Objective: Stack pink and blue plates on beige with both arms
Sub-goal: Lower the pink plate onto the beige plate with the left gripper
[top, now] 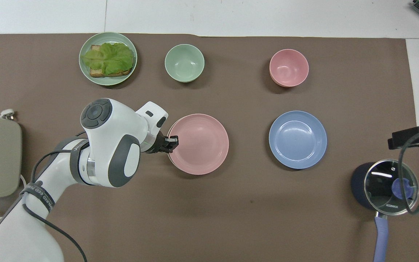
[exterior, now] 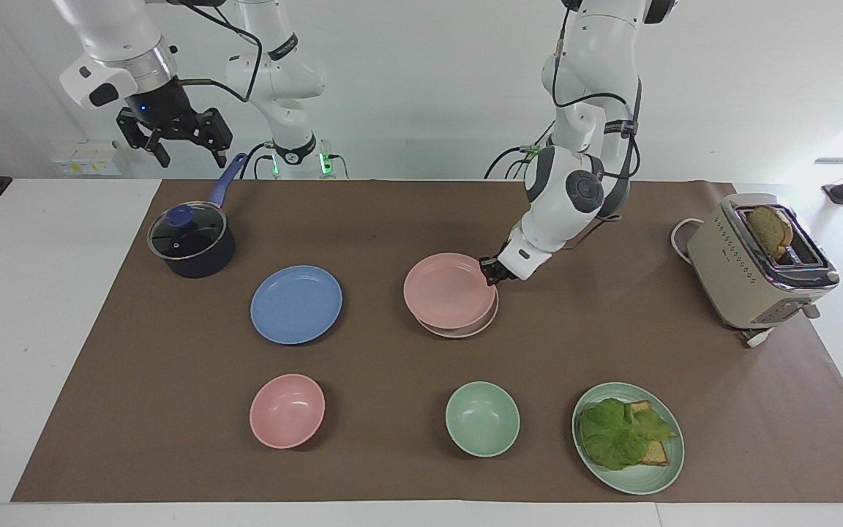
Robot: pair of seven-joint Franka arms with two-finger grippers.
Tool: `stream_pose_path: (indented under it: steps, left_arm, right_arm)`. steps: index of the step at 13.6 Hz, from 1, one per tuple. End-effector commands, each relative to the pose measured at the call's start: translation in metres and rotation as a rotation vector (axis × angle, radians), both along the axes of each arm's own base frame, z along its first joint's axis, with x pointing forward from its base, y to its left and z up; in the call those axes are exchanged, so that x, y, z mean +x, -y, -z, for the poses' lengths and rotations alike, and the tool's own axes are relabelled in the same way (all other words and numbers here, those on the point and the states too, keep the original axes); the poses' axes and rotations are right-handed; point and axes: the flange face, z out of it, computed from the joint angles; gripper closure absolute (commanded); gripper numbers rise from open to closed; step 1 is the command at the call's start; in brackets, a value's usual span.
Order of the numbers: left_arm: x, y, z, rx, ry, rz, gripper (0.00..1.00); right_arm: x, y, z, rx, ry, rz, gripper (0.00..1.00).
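Note:
The pink plate (exterior: 449, 290) (top: 199, 143) sits low over the beige plate (exterior: 474, 326), of which only a thin rim shows in the facing view. My left gripper (exterior: 489, 269) (top: 173, 141) is shut on the pink plate's rim at the side toward the left arm's end of the table. The blue plate (exterior: 296, 304) (top: 298, 139) lies flat on the mat beside this stack, toward the right arm's end. My right gripper (exterior: 182, 137) waits open, high above the pot; in the overhead view only part of it (top: 413, 136) shows.
A lidded dark pot (exterior: 191, 241) stands near the right arm's base. A pink bowl (exterior: 287, 410), a green bowl (exterior: 482, 419) and a green plate with lettuce toast (exterior: 628, 437) line the mat's edge farthest from the robots. A toaster (exterior: 757, 265) holding bread stands at the left arm's end.

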Motion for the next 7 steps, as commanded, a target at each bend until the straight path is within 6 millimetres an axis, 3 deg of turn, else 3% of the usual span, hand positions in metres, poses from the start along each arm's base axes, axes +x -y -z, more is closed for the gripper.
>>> stream_pose_path:
  steps: [1,2,3,4,7]
  left_arm:
    - [-0.0025,0.0016,0.0022,-0.008,0.010,-0.001,1.00]
    - [-0.0024,0.0010,0.0020,-0.007,0.007,0.003,0.91]
    - [-0.0021,0.0007,0.0012,-0.007,0.003,0.007,0.15]
    - [-0.0014,0.0002,0.0007,-0.007,0.003,0.005,0.00]
    - [0.0004,-0.0021,-0.0073,-0.012,0.004,-0.005,0.00]
  right_arm:
    - [-0.0013,0.0035,-0.0017,0.007,0.019,-0.012,0.00]
    - [-0.0013,0.0027,-0.0017,0.006,0.019,-0.013,0.00]
    - [-0.0013,0.0027,-0.0017,0.006,0.019,-0.013,0.00]
    - [-0.0013,0.0035,-0.0017,0.007,0.019,-0.012,0.00]
    - [-0.0013,0.0037,-0.0017,0.005,0.019,-0.012,0.00]
